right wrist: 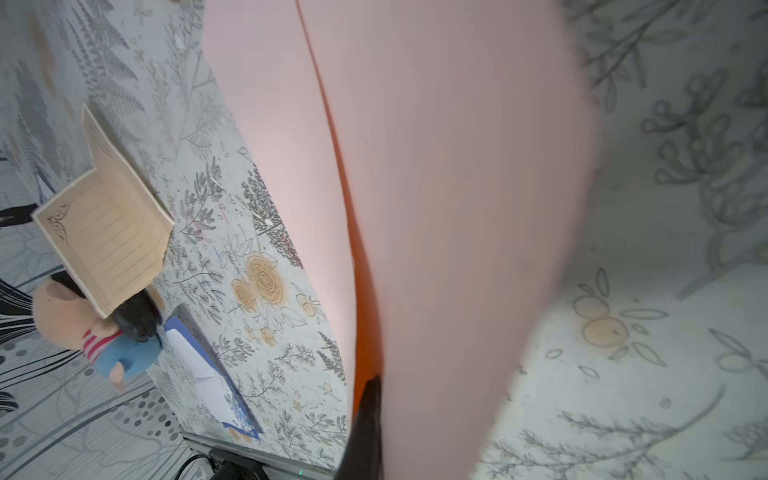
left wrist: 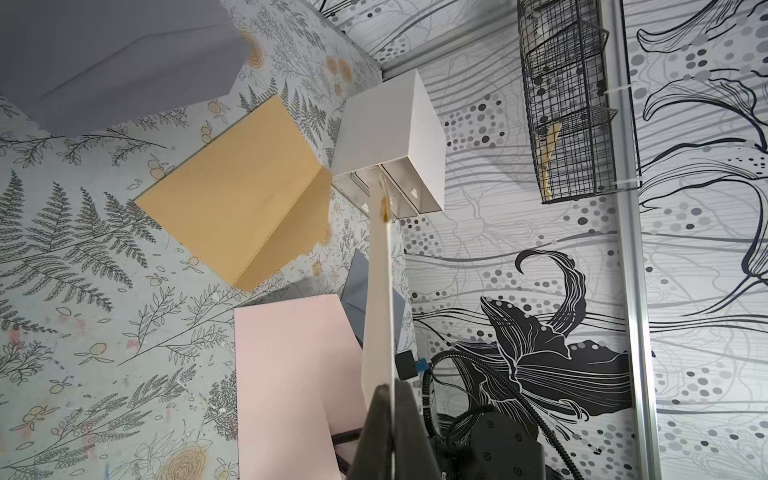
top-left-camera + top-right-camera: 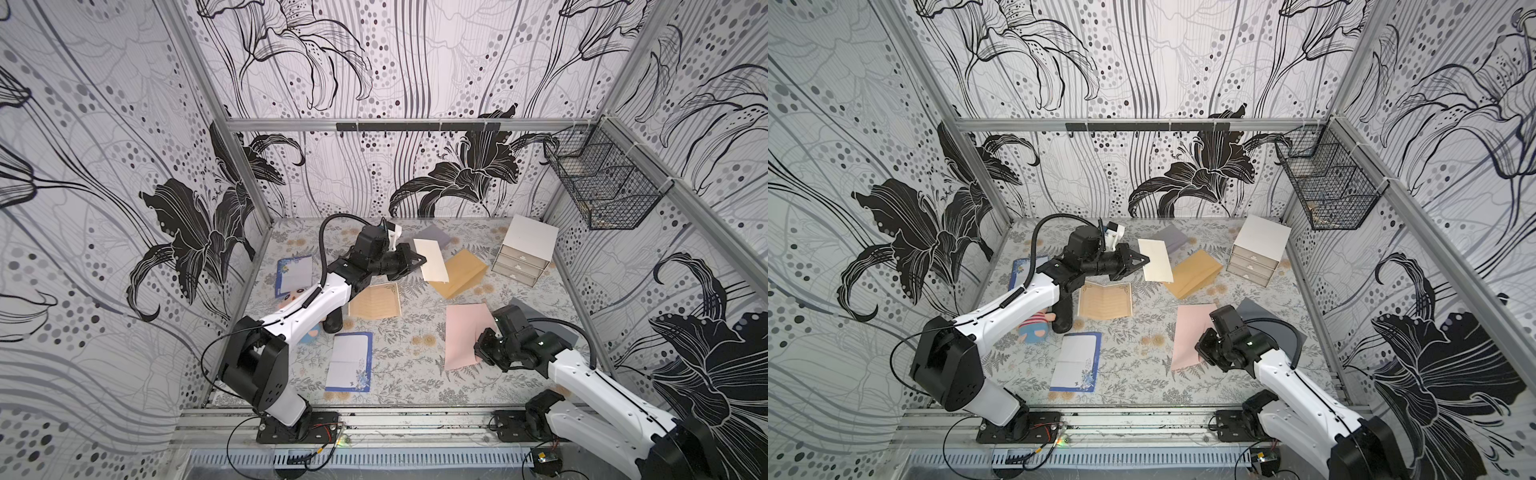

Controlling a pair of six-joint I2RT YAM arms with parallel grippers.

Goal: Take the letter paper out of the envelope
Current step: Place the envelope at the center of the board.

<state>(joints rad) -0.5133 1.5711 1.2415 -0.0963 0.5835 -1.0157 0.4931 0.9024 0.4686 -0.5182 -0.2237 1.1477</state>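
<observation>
Left gripper (image 3: 420,261) clamped on cream letter paper (image 3: 432,262), held off table, tan envelope (image 3: 463,274) right beside. Right gripper (image 3: 483,345) pinched shut on pink envelope (image 3: 463,332); grey envelope (image 3: 520,303) under that arm.

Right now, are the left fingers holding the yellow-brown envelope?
No, the left fingers are shut on the edge of a cream sheet, while the yellow-brown envelope lies ungripped on the table.

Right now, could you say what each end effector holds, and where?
Left end effector: cream paper sheet, long edge. Right end effector: pink paper envelope, edge.
</observation>
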